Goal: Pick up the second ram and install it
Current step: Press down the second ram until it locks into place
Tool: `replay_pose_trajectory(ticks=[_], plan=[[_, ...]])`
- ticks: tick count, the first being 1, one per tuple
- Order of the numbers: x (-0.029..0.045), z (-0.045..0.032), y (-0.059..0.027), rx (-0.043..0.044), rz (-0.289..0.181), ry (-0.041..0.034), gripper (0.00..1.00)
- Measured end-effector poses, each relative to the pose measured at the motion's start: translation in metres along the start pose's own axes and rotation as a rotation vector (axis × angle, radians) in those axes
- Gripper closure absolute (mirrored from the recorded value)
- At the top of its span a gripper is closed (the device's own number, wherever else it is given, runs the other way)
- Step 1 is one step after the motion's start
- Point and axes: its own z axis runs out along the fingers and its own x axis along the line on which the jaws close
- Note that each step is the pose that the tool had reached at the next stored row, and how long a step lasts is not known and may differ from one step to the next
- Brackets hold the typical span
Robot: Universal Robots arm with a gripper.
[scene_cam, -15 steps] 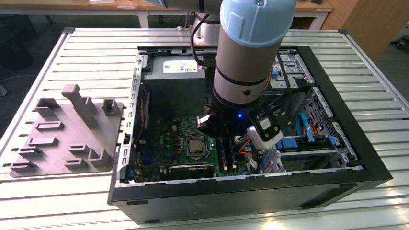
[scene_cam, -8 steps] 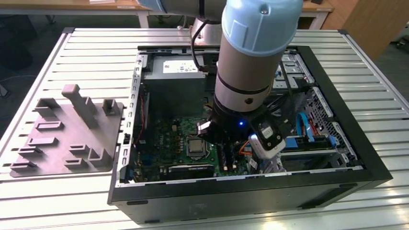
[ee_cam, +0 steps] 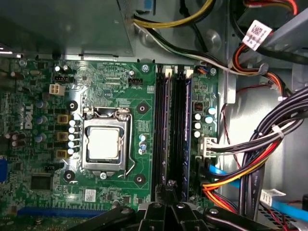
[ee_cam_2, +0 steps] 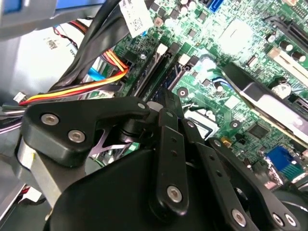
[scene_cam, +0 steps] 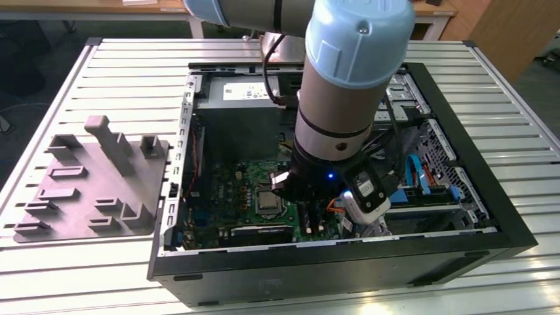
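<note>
My gripper (ee_cam: 170, 186) hangs low inside the open computer case (scene_cam: 350, 259), over the near end of the long black memory slots on the green motherboard (ee_cam: 120, 86). Its fingers are drawn together, with nothing showing between them. A dark blue-green ram stick (ee_cam: 164, 125) stands edge-on in a slot that runs straight away from the fingertips. A second stick like it (ee_cam: 181, 125) sits two slots over. I cannot tell whether the fingertips touch either stick. In the second wrist view, the gripper (ee_cam_2: 166, 103) points at the same slots (ee_cam_2: 155, 72). In the exterior view, the gripper (scene_cam: 305, 211) is mostly covered by the arm.
The silver processor socket (ee_cam: 103, 144) lies beside the slots. Bundles of black, red, yellow and orange cables (ee_cam: 250, 168) crowd the other side. The grey power-supply box (scene_cam: 249, 92) fills the case's far end. A grey fixture plate (scene_cam: 96, 190) lies at the exterior view's left.
</note>
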Motion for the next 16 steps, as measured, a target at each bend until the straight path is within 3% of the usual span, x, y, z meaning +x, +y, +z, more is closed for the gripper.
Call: replay_pose_trajectory(ticks=[6, 16], plan=[[-0.0001, 0.0056, -0.0002, 0.0002, 0.000, 0.0005, 0.90], [-0.0001, 0.0086, -0.0003, 0.0001, 0.000, 0.0004, 0.90]])
